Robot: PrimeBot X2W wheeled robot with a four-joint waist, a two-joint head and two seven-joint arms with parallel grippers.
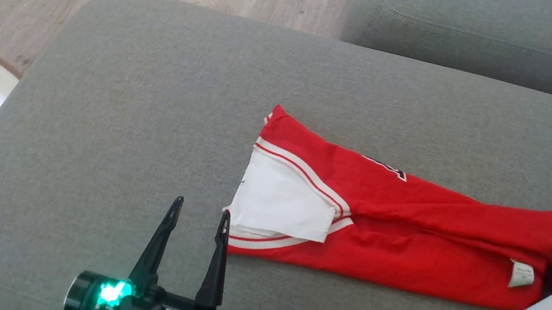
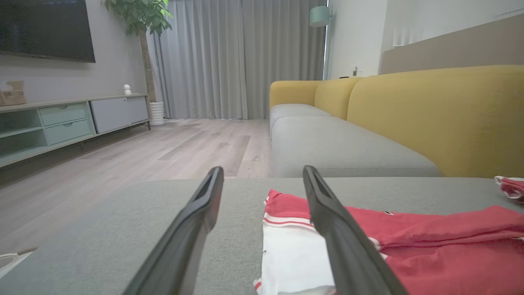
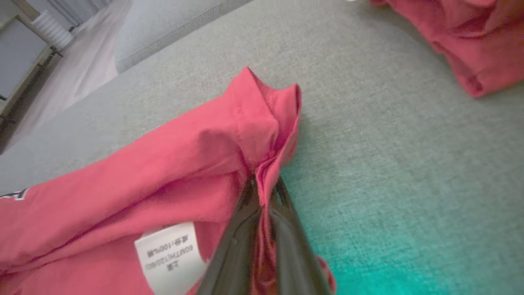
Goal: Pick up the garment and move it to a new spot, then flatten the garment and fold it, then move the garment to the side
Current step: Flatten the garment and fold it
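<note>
Right gripper [image 3: 265,186] is clenched on a pinch of the red garment [image 1: 406,220] at its right end, beside the white care label [image 1: 521,274]; a ridge of cloth stands up between the fingers. Left gripper [image 1: 201,210] is spread wide and empty, just beside the white-trimmed end. Garment lies folded lengthwise on the grey cushion [image 1: 154,107]. Judgement: one gripper at each end suits lifting or stretching the piece evenly; the left grasp is not yet made.
</note>
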